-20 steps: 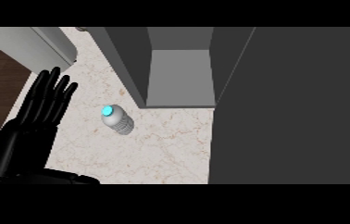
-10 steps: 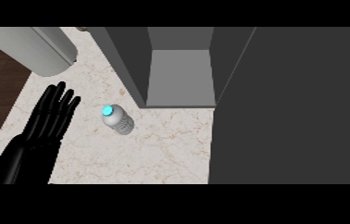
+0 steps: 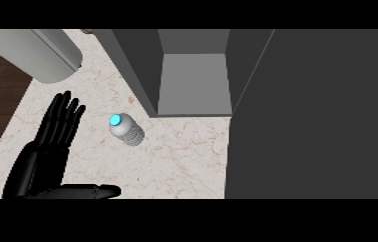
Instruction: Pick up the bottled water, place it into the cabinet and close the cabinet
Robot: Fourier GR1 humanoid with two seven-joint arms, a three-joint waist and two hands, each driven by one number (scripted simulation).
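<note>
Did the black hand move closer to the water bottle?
Yes. The left hand has slid right across the counter toward the water bottle, which stayed put before the open cabinet. They do not touch.

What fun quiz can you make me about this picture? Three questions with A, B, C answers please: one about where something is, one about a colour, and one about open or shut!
1. Where is the water bottle?
A. inside the cabinet
B. standing on the counter
C. in the robot's hand

2. What colour is the bottle's cap?
A. red
B. yellow
C. bright blue

3. How is the cabinet?
A. open
B. shut
C. lying on its side

Answers:
1 B, it stands on the marble counter, just right of the left hand and in front of the cabinet.
2 C, the cap on top shows bright blue.
3 A, its door is swung out and the bare grey shelf inside shows.
</note>
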